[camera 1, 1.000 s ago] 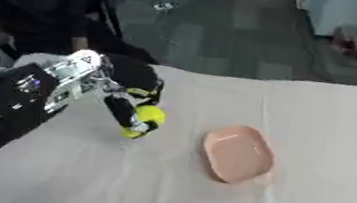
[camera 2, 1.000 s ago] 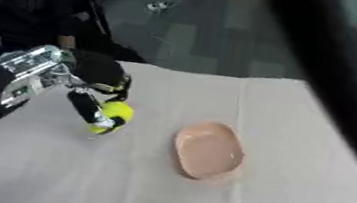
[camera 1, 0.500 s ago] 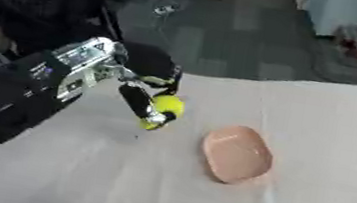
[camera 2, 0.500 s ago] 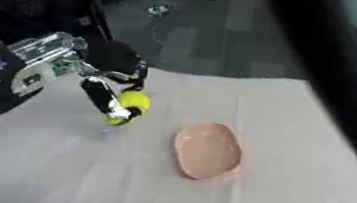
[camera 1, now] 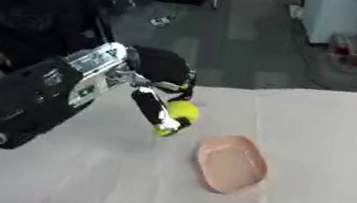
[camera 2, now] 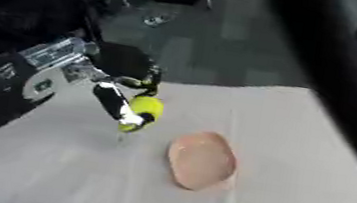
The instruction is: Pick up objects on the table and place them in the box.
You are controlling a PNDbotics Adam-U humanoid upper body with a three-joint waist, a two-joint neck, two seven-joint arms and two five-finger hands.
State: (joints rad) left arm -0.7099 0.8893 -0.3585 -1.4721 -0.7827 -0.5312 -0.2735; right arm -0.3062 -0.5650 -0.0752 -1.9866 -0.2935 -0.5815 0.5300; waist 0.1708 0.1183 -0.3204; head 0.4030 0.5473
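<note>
Your left hand [camera 1: 157,101] is up over the white table [camera 1: 326,146], fingers curled round a yellow-green ball [camera 1: 180,110] and holding it clear of the cloth. Just to its right, a pink tray [camera 1: 231,164] lies flat on the table, apart from the ball. Your arm comes in from the lower left.

Both views come from the robot's head, looking steeply down and forward over a table [camera 1: 326,146] covered in white cloth, with dark floor beyond at 12 o'clock. They sit side by side, so they share nearly the whole scene: the pink dish [camera 1: 231,164] and the left hand [camera 1: 159,108] lie further toward 9 o'clock in the right eye view. A dark blurred bar [camera 2: 344,83] crosses only that view, from 12 to 4 o'clock, very near its lens.
</note>
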